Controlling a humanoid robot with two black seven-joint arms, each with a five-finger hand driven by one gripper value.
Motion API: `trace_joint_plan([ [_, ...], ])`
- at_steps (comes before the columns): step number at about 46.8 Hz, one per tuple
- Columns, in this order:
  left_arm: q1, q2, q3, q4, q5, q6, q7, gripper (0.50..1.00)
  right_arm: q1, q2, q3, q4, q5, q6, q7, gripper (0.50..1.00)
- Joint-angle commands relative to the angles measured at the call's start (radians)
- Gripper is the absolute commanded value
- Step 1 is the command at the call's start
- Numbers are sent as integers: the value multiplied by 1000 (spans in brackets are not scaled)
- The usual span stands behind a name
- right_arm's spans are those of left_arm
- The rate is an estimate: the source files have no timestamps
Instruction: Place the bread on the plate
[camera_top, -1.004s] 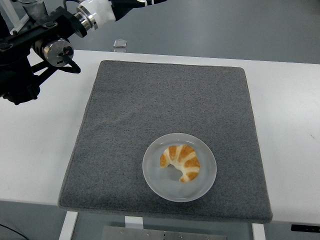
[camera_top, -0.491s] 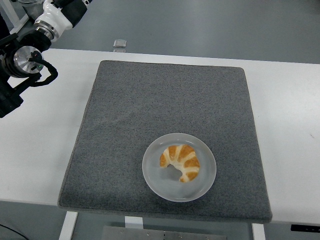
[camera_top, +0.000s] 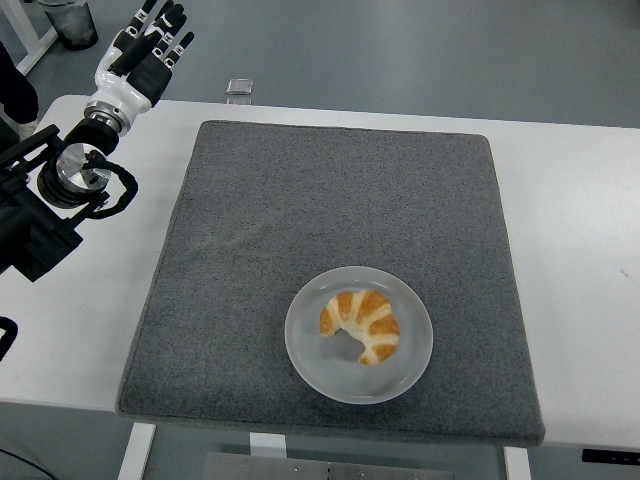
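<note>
A golden croissant-shaped bread (camera_top: 362, 324) with pale stripes lies on a round translucent white plate (camera_top: 311, 355) on the near middle of the grey mat (camera_top: 340, 210). My left hand (camera_top: 150, 45) is at the far left, raised past the table's back edge, fingers spread and empty, far from the plate. The right arm is out of view.
The grey mat covers the middle of the white table (camera_top: 580, 260). A small clear object (camera_top: 238, 87) lies on the floor beyond the table's far edge. My left arm's black joints (camera_top: 60, 190) hang over the table's left side.
My left arm has swung and turned; the hand, partly out of frame half a second ago, now shows at the top left with its fingers spread. The bread and plate have not moved.
</note>
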Motion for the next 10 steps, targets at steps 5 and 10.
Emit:
trace_joint_plan([
  [5, 22, -12, 0, 6, 0, -48, -9, 1000, 0, 0, 7, 9, 5, -1, 2, 952],
  [10, 25, -12, 0, 12, 0, -94, -14, 1000, 0, 0, 7, 11, 6, -3, 2, 952],
])
